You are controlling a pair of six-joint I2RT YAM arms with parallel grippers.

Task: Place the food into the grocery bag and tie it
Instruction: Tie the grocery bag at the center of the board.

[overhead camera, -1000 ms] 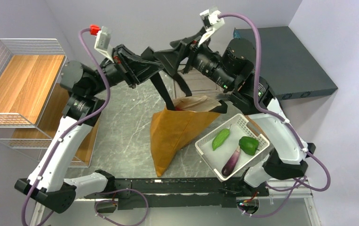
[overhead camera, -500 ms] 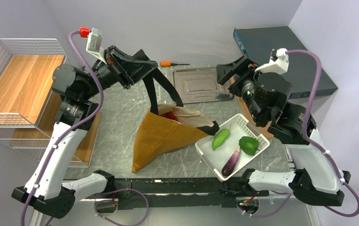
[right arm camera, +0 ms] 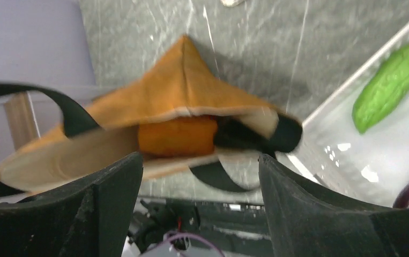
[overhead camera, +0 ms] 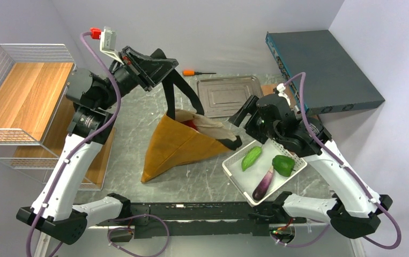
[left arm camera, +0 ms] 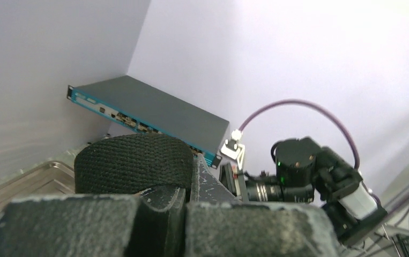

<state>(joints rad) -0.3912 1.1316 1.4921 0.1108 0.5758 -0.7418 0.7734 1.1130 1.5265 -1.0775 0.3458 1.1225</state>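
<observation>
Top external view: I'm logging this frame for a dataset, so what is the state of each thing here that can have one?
left gripper, shut on the black strap, holding it raised.
right gripper, open, holding nothing, facing the bag's mouth.
grocery bag, hanging from the left gripper, mouth open, untied.
orange food item, inside the bag.
white basket, upright, holding three vegetables.

no legible txt, no labels, brands or nos. readable in any view
</observation>
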